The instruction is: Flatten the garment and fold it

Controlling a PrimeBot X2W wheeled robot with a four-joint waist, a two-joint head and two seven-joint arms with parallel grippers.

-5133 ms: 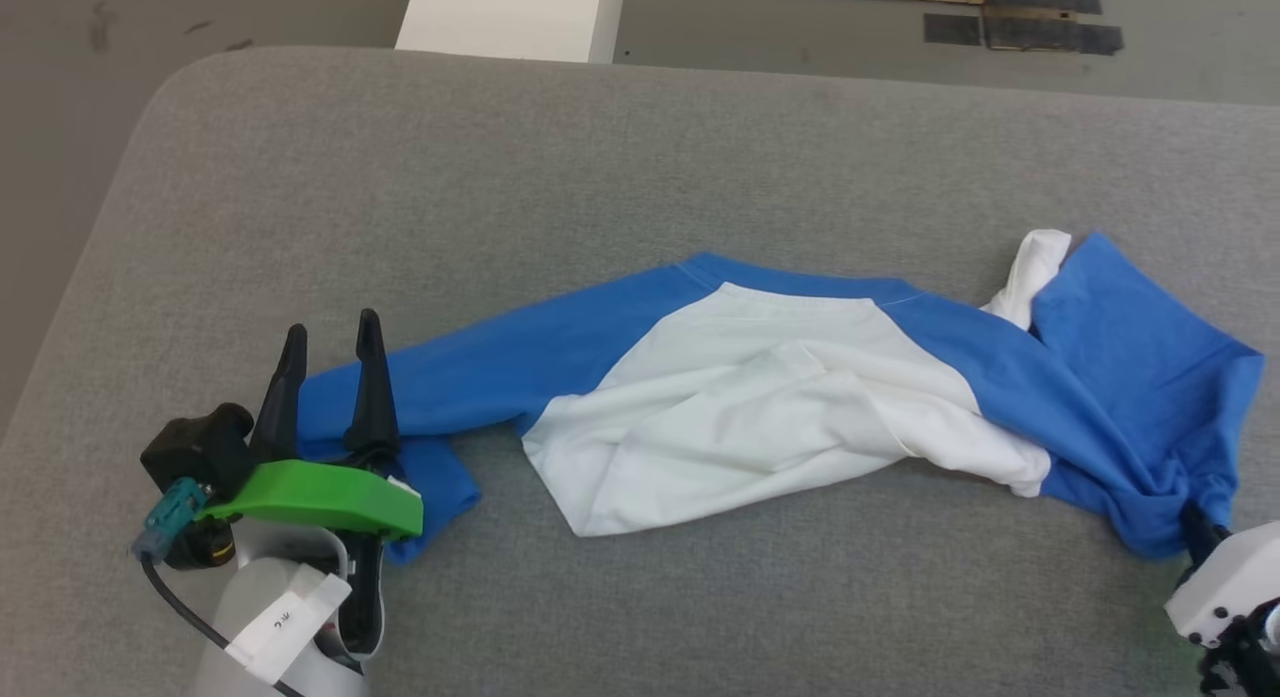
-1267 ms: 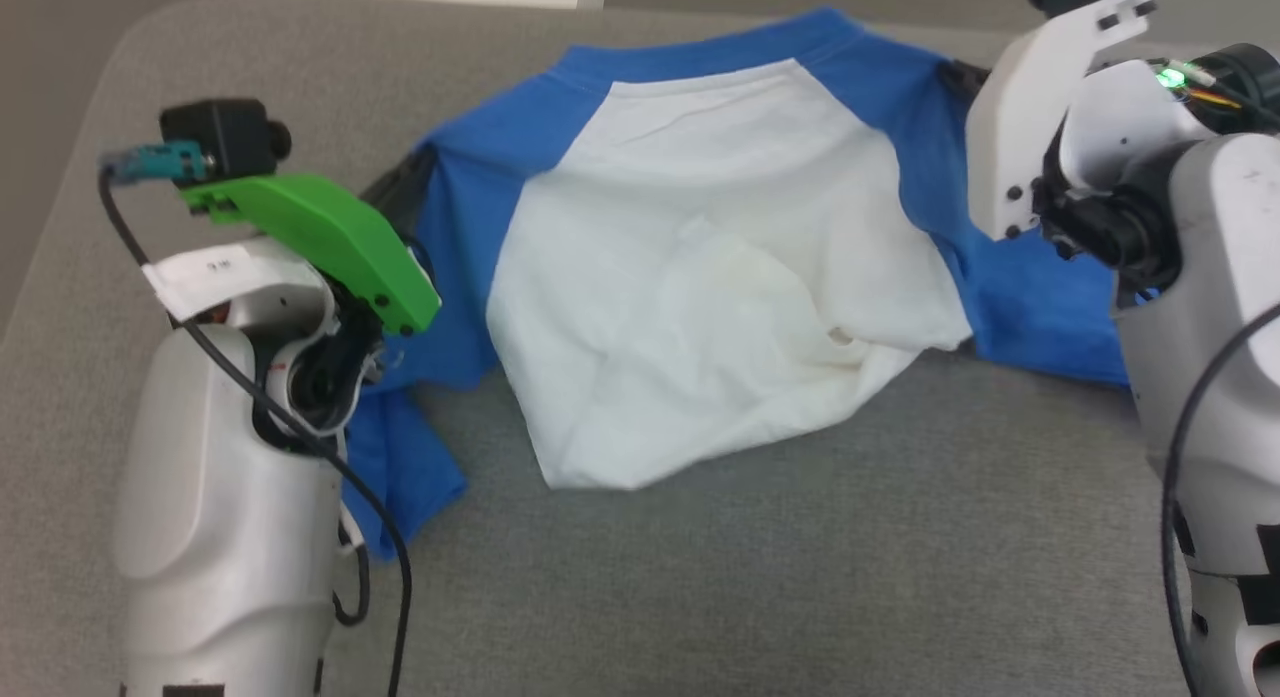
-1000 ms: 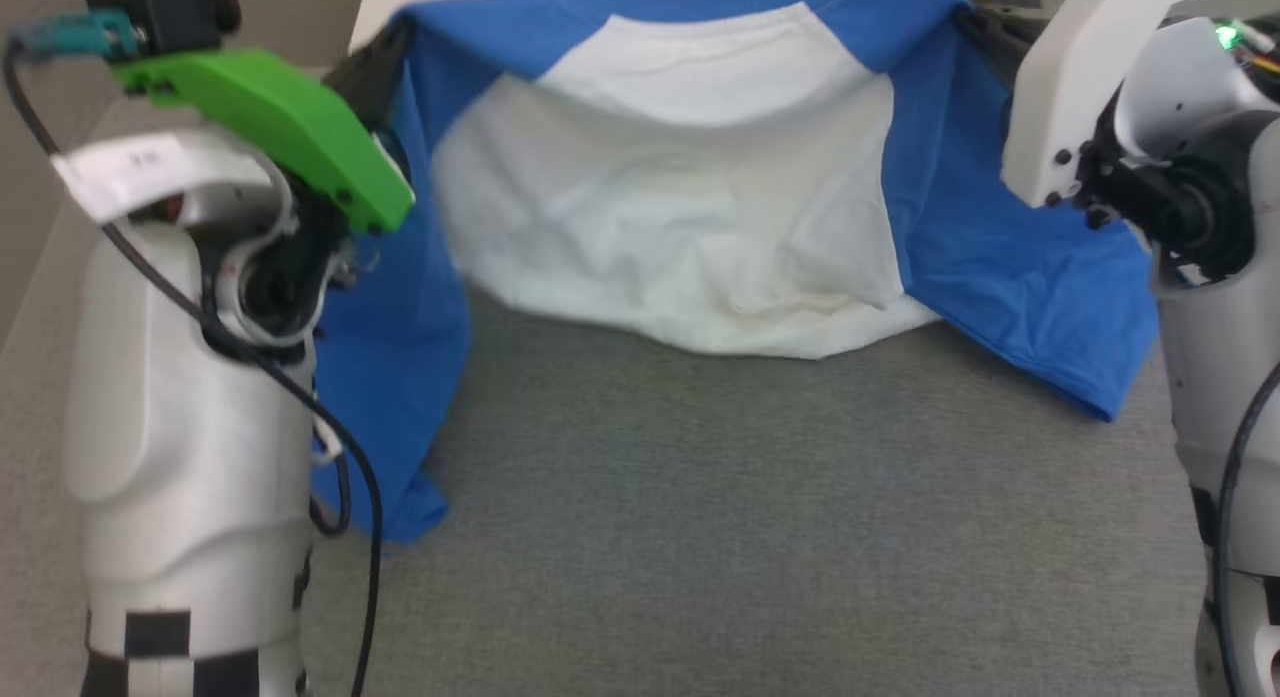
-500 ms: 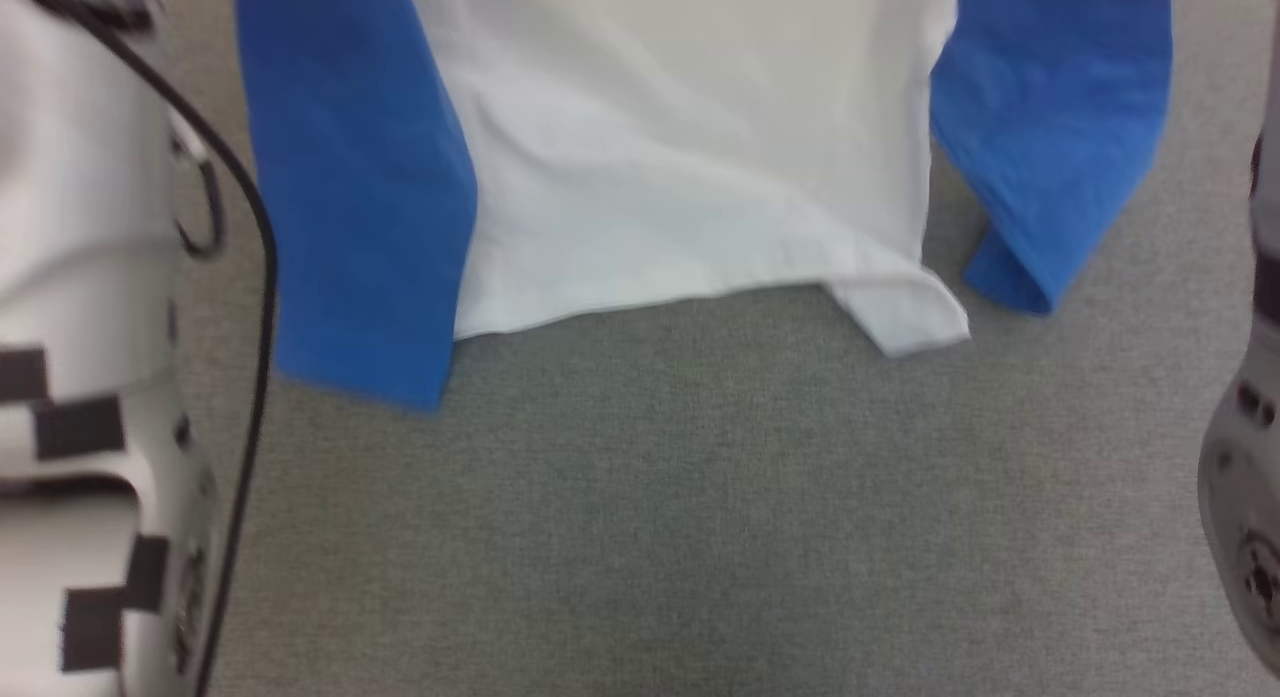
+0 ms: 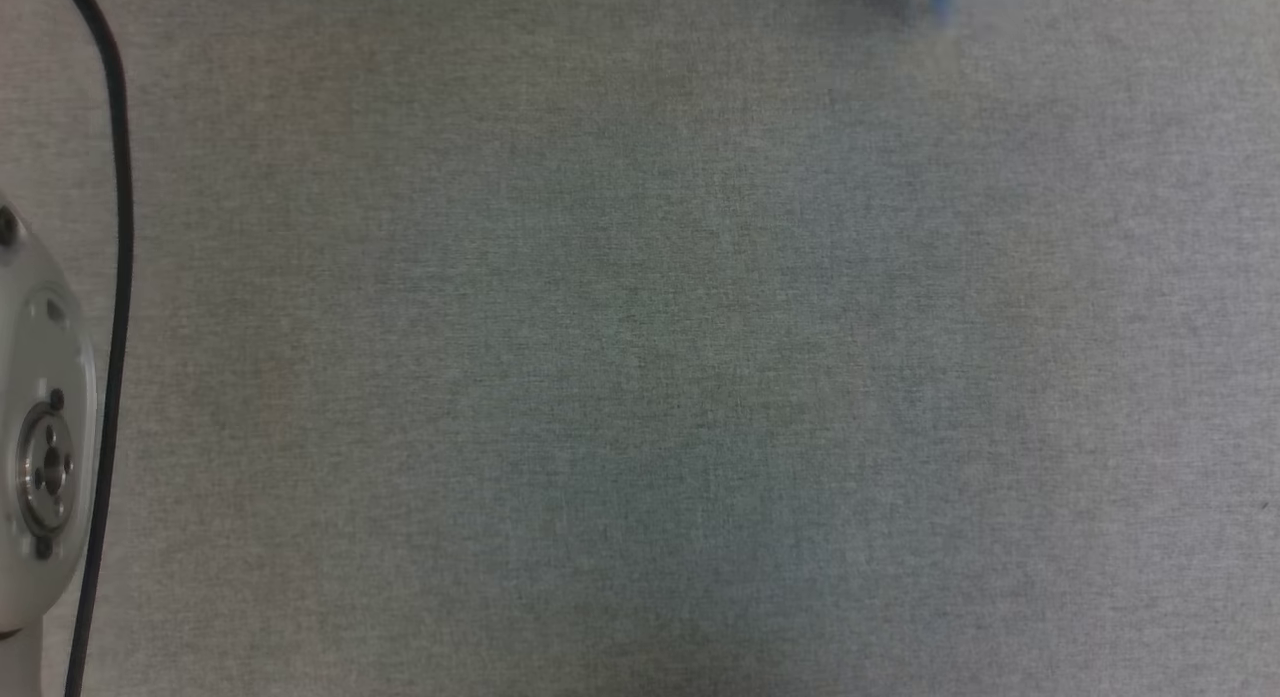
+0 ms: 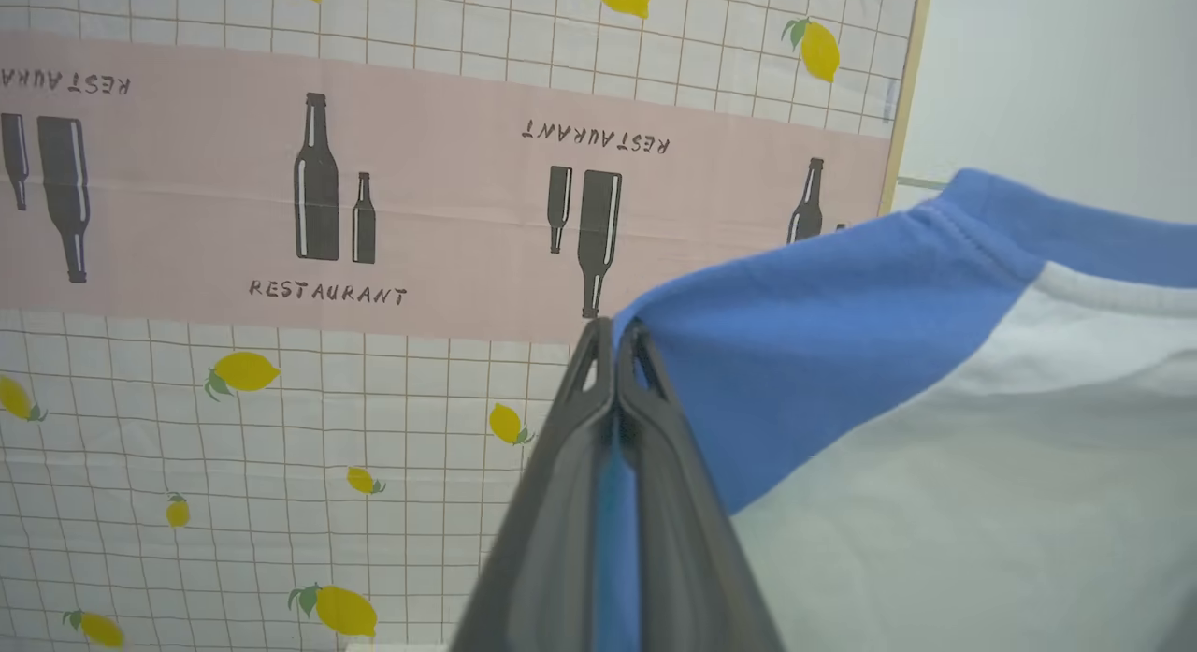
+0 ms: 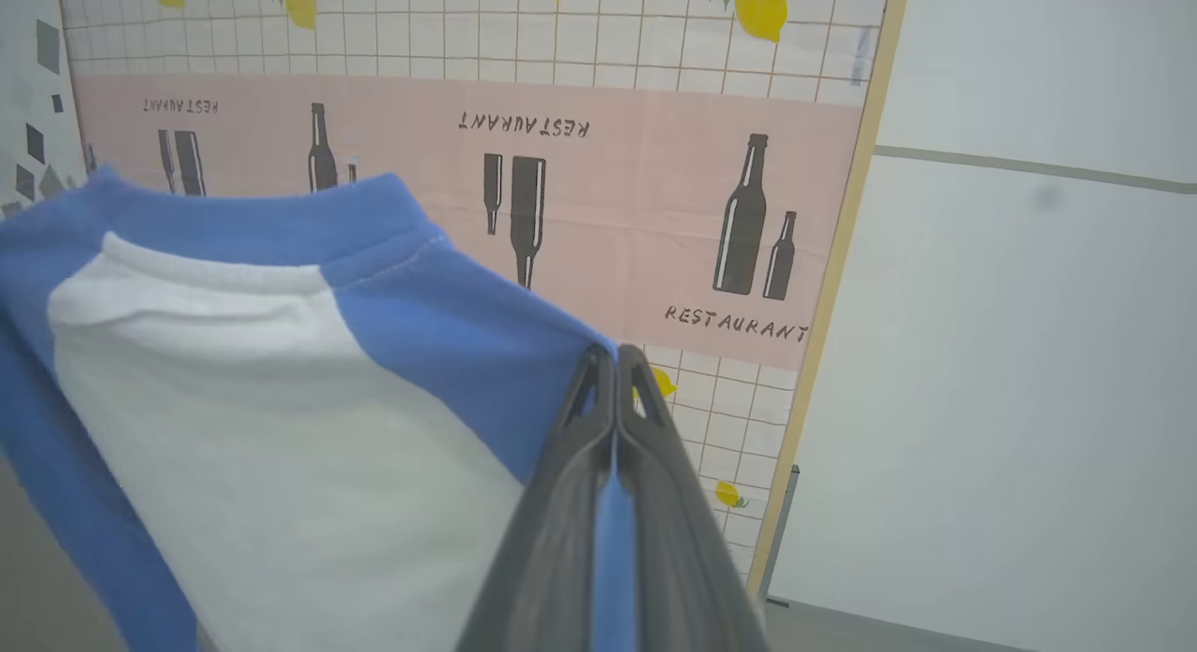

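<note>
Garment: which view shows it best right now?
Right wrist view: the garment hangs with its collar, white panel and both blue shoulders visible. Left wrist view gives one blue shoulder, some collar and part of the white panel. Head view catches a blurred blue sliver at its top edge.

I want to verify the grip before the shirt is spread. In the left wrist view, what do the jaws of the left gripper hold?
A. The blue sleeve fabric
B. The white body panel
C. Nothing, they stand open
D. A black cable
A: the left gripper has its jaws shut on the blue sleeve fabric of the T-shirt, with a blue strip showing between them; the white panel hangs off to the side.
</note>
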